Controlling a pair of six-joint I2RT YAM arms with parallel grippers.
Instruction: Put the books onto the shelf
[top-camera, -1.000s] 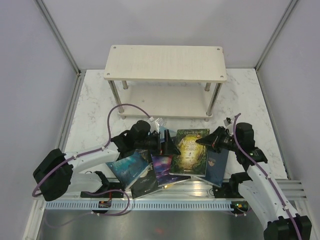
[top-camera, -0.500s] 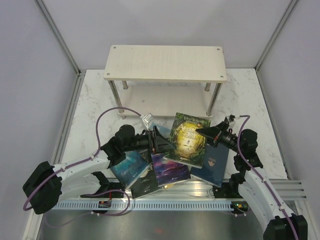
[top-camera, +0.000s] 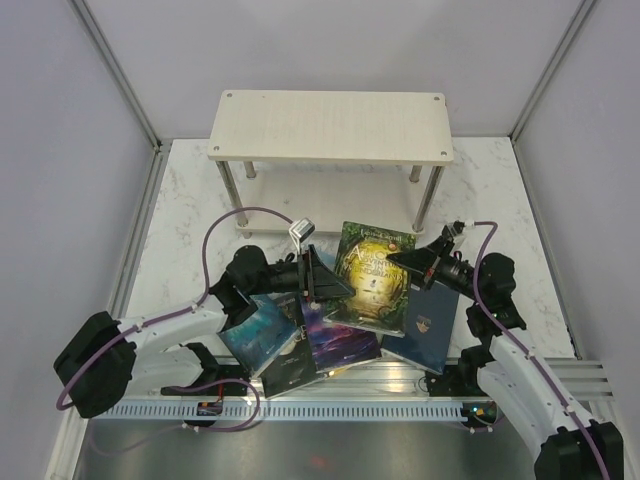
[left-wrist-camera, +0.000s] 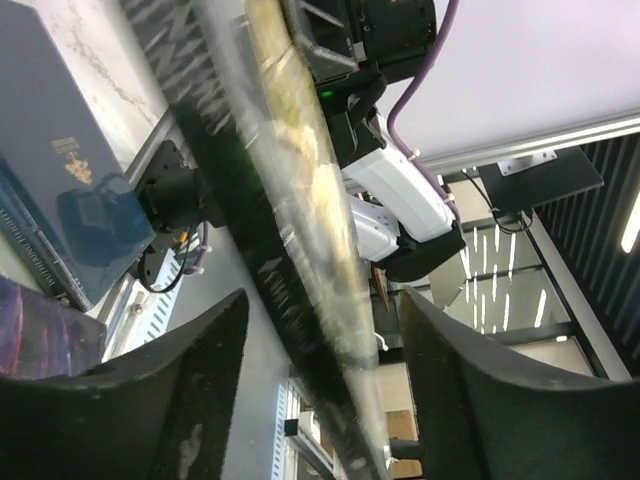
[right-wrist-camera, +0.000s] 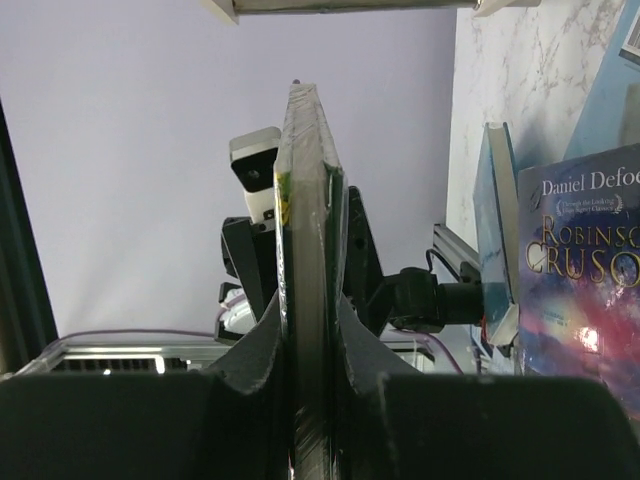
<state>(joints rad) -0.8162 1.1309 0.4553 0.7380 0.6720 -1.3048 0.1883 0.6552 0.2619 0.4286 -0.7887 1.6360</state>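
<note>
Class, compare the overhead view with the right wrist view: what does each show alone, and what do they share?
Only overhead: the green book shows its front cover, and the navy book is in sight. Only right wrist: the purple book has a readable title, Robinson Crusoe. Both: the right gripper is shut on the green book's edge.

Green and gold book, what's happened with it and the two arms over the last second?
The right gripper, clamped on the green and gold book throughout, has tipped it up off the other books and carried it slightly toward the shelf. The left gripper has shifted to straddle the book's left edge, fingers not yet touching it. Those books and the shelf stayed put.
</note>
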